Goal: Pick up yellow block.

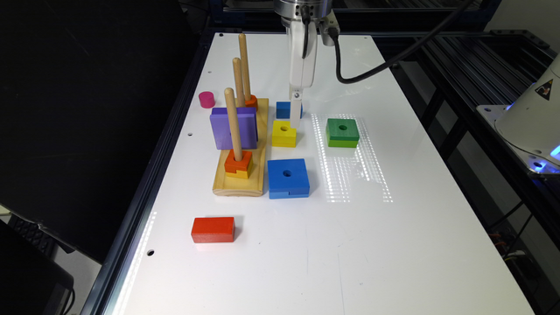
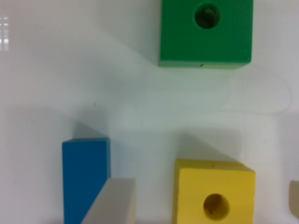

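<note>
The yellow block (image 1: 284, 133) is a small bright yellow square with a round centre hole, lying flat on the white table (image 1: 332, 245) just right of the wooden peg board (image 1: 245, 175) in the exterior view. My gripper (image 1: 296, 114) hangs straight down just behind it, low over the table. In the wrist view the yellow block (image 2: 215, 193) lies between two pale fingers (image 2: 112, 203), one on each side and apart from it. The gripper (image 2: 203, 205) is open and holds nothing.
A small blue block (image 1: 282, 109) sits right behind the yellow one, beside one finger. A green two-tone holed block (image 1: 342, 132) lies to the exterior view's right, a larger blue holed block (image 1: 288, 177) in front. Also on the table are a purple block (image 1: 233, 127) on edge between the pegs, a red brick (image 1: 213, 229) and a pink cylinder (image 1: 206, 99).
</note>
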Tool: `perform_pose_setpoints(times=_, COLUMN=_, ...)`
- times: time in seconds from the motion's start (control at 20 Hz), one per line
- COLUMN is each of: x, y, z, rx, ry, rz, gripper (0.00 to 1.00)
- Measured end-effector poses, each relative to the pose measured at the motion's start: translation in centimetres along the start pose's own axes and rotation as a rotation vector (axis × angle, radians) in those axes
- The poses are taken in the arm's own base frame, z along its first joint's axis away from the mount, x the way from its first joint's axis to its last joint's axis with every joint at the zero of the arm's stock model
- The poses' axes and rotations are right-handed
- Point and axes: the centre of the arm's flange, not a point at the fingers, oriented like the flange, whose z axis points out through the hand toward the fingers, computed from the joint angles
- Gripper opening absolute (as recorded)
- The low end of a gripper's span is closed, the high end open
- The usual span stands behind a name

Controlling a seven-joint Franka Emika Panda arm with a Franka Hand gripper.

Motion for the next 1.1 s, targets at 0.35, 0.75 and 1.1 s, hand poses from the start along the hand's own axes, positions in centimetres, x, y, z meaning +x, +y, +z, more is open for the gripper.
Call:
perform_pose_setpoints(times=0.35, x=-0.4, y=-0.4, z=0.6, rx=0.001, ry=-0.003, rz=0.000, gripper=1.00)
perform_pose_setpoints(times=0.75, x=-0.6, y=-0.6, z=1.4, rx=0.001, ry=-0.006, rz=0.001, gripper=1.00)
perform_pose_setpoints(times=1.1, x=-0.4, y=-0.9, z=1.3, rx=0.010, ry=0.002, rz=0.001, gripper=1.00)
